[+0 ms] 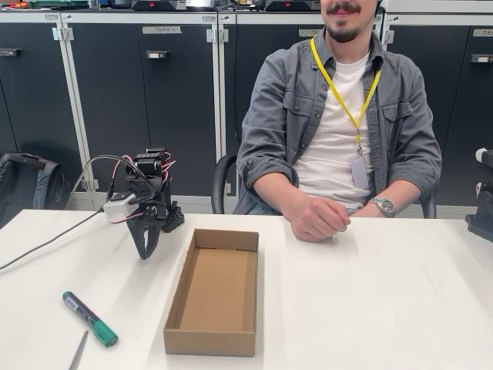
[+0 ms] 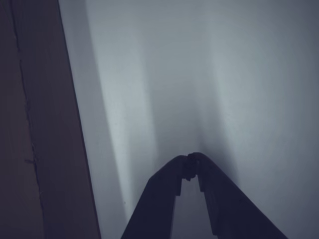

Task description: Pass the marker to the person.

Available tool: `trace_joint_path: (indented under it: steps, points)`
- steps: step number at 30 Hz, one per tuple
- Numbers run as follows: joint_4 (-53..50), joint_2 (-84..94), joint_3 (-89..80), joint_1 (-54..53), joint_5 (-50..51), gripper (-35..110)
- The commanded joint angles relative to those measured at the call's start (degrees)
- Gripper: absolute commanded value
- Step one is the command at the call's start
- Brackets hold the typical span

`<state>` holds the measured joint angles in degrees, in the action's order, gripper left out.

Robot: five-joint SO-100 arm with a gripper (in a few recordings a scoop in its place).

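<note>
in the fixed view, the black arm stood at the left of centre on the white table [image 1: 385, 308], folded down so that its gripper [image 1: 145, 253] pointed at the tabletop, fingertips together and holding nothing. cables ran from the arm off toward the left edge of the frame. the marker [image 1: 89, 317] lay flat on the table in the lower left of the frame, its green cap toward the bottom, well apart from the gripper and below it in the picture. a thin grey stick [image 1: 78, 351] lay just below the marker at the bottom edge. an open cardboard box [image 1: 212, 341] sat at the lower centre, to the right of the arm and of the marker. the person [image 1: 339, 123] sat behind the table in the upper right, with a hand [image 1: 316, 218] resting closed on the table edge and a wristwatch [image 1: 383, 206] on the other arm. in the wrist view, the gripper [image 2: 193, 160] rose from the bottom centre, its two dark fingertips meeting over the pale table [image 2: 199, 74], with nothing between them. a brown cardboard wall [image 2: 40, 124] filled the left strip of the frame.
</note>
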<state>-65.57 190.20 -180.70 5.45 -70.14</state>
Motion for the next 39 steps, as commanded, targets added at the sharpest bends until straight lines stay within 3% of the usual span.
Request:
trace_joint_path:
  steps: [1, 27, 32, 39]
  points:
    - [-1.3, 0.6, -1.1, -2.7, 2.4, -5]
    - [1.1, 0.6, -1.0, -4.5, 3.2, -4]
    - [9.8, -4.3, 1.6, -9.9, 2.9, 18]
    - [20.2, -21.0, 19.0, -22.4, 3.6, 27]
